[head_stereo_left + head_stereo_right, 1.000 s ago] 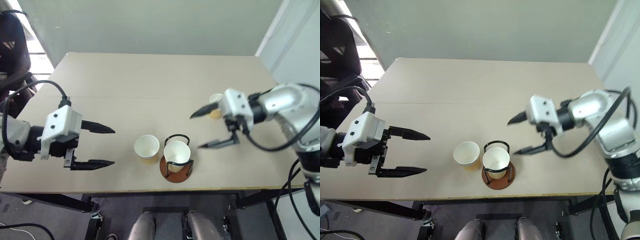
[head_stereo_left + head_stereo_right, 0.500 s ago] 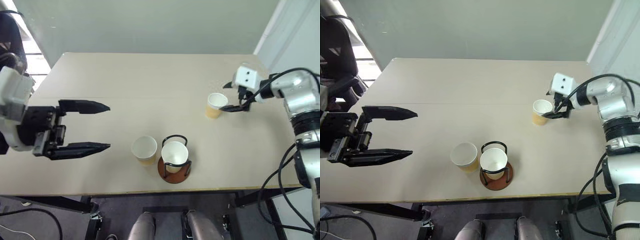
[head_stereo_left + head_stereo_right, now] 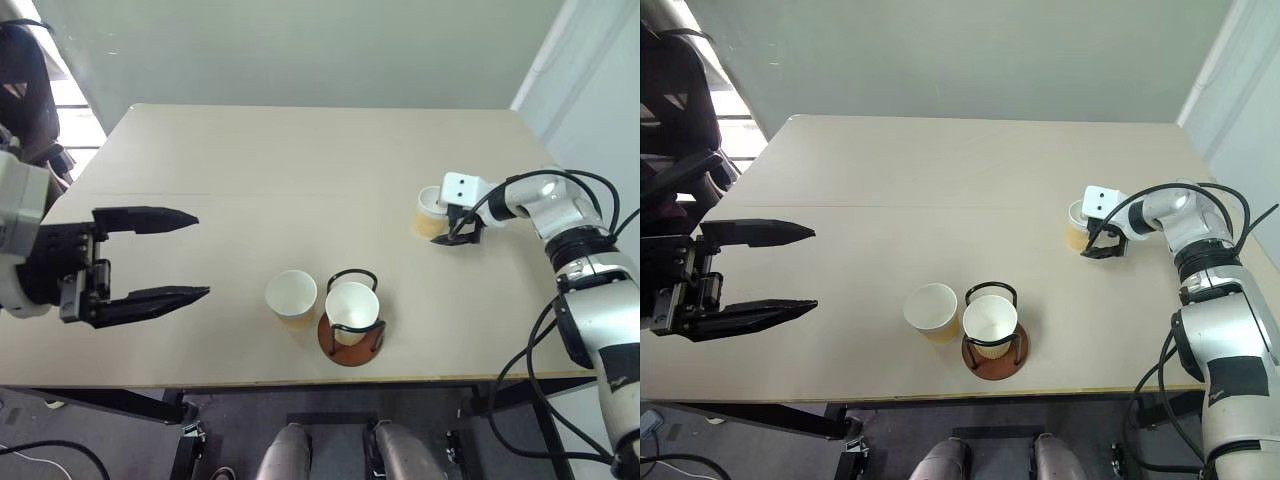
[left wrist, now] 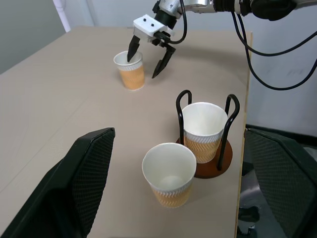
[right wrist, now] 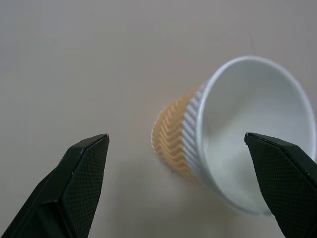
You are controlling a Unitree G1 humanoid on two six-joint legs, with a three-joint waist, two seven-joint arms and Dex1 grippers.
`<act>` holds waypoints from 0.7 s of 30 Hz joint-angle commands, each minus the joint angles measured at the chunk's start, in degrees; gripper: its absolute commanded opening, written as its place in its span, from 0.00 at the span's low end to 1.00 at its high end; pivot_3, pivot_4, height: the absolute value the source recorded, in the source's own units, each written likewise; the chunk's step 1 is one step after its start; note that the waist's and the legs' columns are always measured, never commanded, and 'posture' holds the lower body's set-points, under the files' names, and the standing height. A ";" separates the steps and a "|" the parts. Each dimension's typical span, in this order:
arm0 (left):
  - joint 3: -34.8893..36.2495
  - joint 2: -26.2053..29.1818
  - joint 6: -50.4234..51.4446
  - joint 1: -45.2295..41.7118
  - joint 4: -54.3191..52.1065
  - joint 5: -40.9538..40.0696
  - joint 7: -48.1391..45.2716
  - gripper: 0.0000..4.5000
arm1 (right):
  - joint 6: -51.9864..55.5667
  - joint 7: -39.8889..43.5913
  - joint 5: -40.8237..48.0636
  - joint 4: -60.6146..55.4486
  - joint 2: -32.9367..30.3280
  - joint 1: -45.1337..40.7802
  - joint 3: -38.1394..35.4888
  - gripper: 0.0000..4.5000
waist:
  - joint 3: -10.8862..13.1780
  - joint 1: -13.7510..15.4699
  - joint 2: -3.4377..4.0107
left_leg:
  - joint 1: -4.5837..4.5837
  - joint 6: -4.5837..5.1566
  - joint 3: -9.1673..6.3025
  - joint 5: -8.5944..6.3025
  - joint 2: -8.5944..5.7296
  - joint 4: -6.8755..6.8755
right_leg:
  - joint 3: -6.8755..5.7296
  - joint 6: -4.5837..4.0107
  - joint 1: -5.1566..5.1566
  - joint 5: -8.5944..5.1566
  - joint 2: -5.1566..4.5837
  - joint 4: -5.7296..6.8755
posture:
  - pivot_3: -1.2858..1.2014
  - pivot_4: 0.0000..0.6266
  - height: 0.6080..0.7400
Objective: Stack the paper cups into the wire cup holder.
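Paper cups: one seated in the wire cup holder (image 3: 351, 340) near the table's (image 3: 250, 170) front edge, one loose just beside it (image 3: 292, 298), a third (image 3: 430, 212) far right. Right gripper (image 4: 147, 57) spread wide, straddling that third cup, not closed. Left gripper (image 3: 165, 255) open, idle, well apart. Risk: a finger clips the rim and tips the light cup; hard squeeze crushes it.

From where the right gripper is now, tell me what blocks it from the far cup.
Nothing visible. The right gripper is open right at the far paper cup, one finger over its rim, the other beside its wall. Bare table surrounds it.
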 commanded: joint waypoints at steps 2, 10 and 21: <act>4.30 -0.18 0.58 1.69 -1.96 -0.16 0.66 1.00 | -1.72 -0.54 -0.91 0.89 -0.04 -2.64 -0.68 0.79 | 0.00 -0.02 0.00 | 0.00 -0.01 0.00 -0.01 0.00 -0.01 | 0.00 0.00 0.00 0.00 0.00 0.00 | 0.52 0.24 1.00; 3.54 0.27 -0.14 1.80 -1.67 0.13 1.00 1.00 | -2.68 -0.14 -1.15 1.37 0.23 -3.20 -1.32 0.14 | 0.00 0.01 0.00 | 0.01 -0.02 -0.01 -0.01 0.01 0.00 | 0.00 -0.04 0.00 0.00 0.00 0.01 | 0.52 0.24 1.00; 0.72 1.24 -1.78 -0.16 0.66 1.24 0.39 1.00 | -3.88 10.39 3.96 -5.97 -4.00 -2.96 -4.91 0.00 | 0.01 0.06 0.02 | -0.02 -0.10 -0.02 -0.06 0.01 -0.01 | 0.00 -0.05 0.00 0.00 0.00 -0.07 | 0.52 0.24 1.00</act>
